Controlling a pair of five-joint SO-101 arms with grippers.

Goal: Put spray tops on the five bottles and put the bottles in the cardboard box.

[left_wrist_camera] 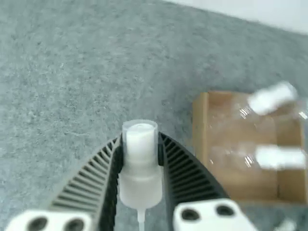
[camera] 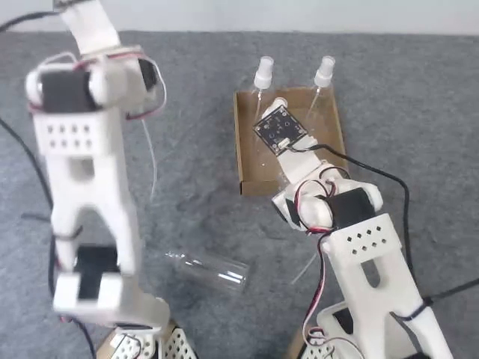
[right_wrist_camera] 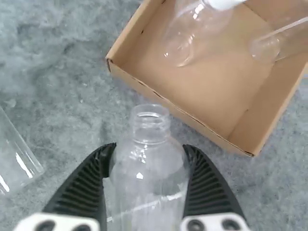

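My left gripper is shut on a white spray top, whose thin dip tube hangs from its base. This arm is raised over the table's left side. My right gripper is shut on a clear, uncapped bottle, its open neck just outside the near wall of the cardboard box. Three capped bottles lie in the box, two of their spray tops sticking out over the far rim. Another bare bottle lies on its side on the grey mat.
The grey felt mat covers the table. The right arm's wrist camera board and cables hang over the box. The lying bottle sits between the two arm bases. Open mat lies left of the box.
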